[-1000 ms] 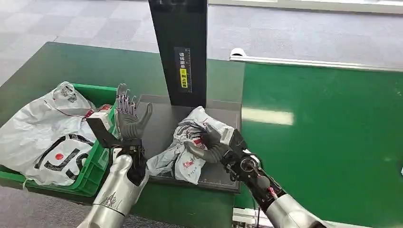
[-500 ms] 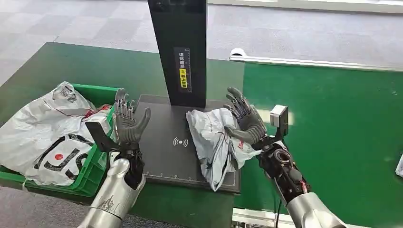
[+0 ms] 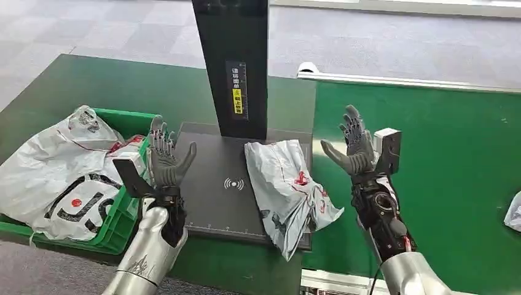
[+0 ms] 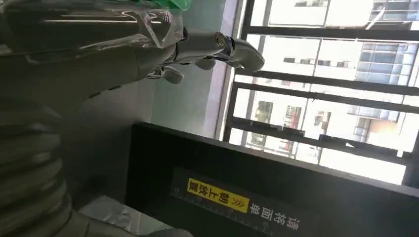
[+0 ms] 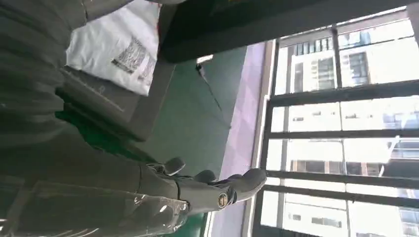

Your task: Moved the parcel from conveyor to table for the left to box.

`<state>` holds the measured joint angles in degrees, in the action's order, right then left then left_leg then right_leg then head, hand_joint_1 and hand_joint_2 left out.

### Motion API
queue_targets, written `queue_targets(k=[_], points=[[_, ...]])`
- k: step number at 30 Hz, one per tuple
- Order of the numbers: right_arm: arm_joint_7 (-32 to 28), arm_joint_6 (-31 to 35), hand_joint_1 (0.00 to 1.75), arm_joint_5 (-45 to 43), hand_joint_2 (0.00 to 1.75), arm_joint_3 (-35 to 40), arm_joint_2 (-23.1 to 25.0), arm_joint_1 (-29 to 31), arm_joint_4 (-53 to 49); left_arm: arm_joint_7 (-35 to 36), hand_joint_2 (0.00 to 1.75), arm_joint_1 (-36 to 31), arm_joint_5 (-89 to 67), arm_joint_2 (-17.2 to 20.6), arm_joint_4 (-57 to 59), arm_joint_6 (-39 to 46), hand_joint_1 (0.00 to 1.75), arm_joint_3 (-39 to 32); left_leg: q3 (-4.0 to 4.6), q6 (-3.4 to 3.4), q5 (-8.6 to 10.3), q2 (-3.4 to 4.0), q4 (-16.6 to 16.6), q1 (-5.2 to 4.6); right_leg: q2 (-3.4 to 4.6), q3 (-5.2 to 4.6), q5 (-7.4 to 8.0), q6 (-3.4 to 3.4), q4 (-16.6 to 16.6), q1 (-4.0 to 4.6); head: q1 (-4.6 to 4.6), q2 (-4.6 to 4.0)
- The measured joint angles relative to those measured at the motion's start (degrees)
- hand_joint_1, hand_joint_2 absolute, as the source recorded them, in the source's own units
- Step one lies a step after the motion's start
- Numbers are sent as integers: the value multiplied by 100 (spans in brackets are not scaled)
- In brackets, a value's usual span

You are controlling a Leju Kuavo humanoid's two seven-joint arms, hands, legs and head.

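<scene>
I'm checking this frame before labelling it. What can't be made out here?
- Parcel label text: too small, crumpled, head view.
- Green bin contents: hidden under grey bags.
- White thing: cut off by the picture's edge.
- Parcel in left wrist view: mostly hidden by left hand.

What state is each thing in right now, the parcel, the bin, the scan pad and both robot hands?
Parcel: lying crumpled on the scan pad, its lower end overhanging the edge, released.
Scan pad: flat on the table, symbol uncovered.
Green bin: already holding grey bags.
Left robot hand: raised, fingers spread, holding nothing.
Right robot hand: raised beside the parcel, fingers apart, holding nothing.
</scene>
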<state>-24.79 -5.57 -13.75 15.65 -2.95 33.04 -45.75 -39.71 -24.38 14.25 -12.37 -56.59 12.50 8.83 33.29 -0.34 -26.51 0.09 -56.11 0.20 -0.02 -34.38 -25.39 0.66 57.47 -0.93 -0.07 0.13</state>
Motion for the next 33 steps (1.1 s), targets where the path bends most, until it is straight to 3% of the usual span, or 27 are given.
queue_targets(k=[26, 29, 33], points=[[107, -43, 0, 96, 175, -174, -42, -126, -140, 72, 175, 15, -126, -11, 4, -65, 0, 35, -2, 0, 1, 0, 1, 1, 0, 0, 0, 0, 0, 1, 0, 2], [288, -394, 0, 297, 175, -190, -42, -158, -140, 157, 175, -28, -275, -11, 74, -175, 0, 140, -2, 0, 1, 0, 1, 1, 0, 1, 0, 0, 0, 1, 0, 0], [464, -1557, 0, -84, 175, -192, -39, -168, -113, 212, 175, -178, -431, -13, 256, -313, 0, 302, -2, 0, 1, 0, 0, 1, 0, 1, 0, 0, 0, 1, 0, 0]])
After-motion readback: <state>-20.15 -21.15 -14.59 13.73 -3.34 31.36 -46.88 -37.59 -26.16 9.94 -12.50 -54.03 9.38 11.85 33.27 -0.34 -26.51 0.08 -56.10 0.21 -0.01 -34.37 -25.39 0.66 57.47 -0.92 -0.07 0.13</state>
